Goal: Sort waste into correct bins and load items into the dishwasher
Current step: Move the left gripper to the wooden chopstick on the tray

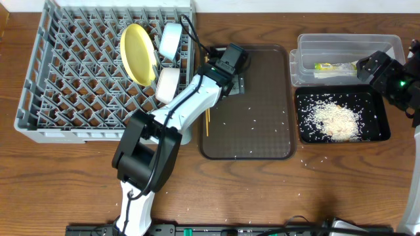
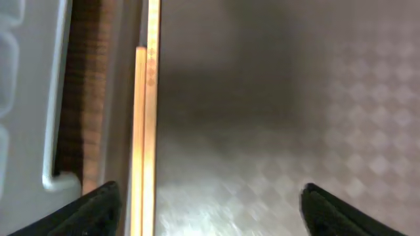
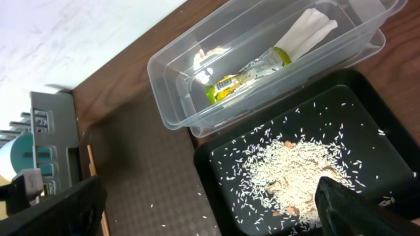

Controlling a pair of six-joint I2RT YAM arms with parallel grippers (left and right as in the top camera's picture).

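Observation:
A pair of wooden chopsticks [image 1: 207,122] lies along the left edge of the brown tray [image 1: 262,124]. My left gripper [image 1: 231,69] hangs over the tray's upper left part. In the left wrist view it is open [image 2: 210,213], low over the tray, with the chopsticks [image 2: 146,131] just inside its left finger. My right gripper [image 1: 375,67] is open and empty [image 3: 210,210] above the bins at the right. The grey dish rack [image 1: 39,98] holds a yellow plate [image 1: 136,54], a pale blue cup [image 1: 170,40] and a white cup [image 1: 167,84].
A clear bin [image 1: 308,62] holds wrappers, among them a yellow-green one [image 3: 246,75]. A black bin [image 1: 305,124] in front of it holds a heap of rice [image 3: 295,167]. Rice grains are scattered over the tray.

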